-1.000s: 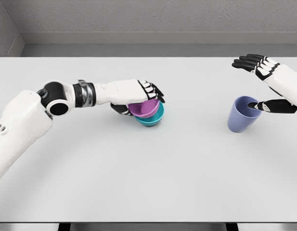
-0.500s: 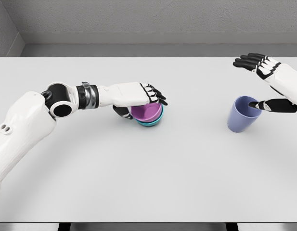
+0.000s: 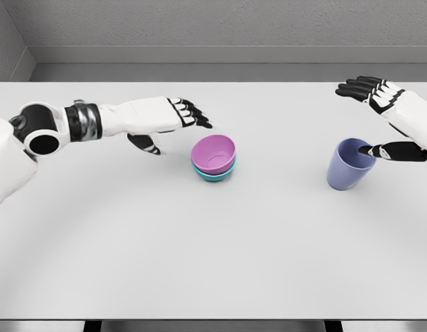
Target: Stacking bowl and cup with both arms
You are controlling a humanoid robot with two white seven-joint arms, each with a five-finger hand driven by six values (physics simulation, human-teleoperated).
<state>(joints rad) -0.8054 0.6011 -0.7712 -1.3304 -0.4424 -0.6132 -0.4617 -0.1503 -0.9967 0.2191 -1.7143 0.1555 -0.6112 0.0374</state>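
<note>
White table (image 3: 199, 263), grey wall (image 3: 220, 24), left hand (image 3: 168, 121) open, right hand (image 3: 386, 117) spread by blue cup (image 3: 348, 164)

White arm shells, black joints, silver-black wrist band; left hand (image 3: 165, 123), right hand (image 3: 383, 117) black-fingered.
</note>
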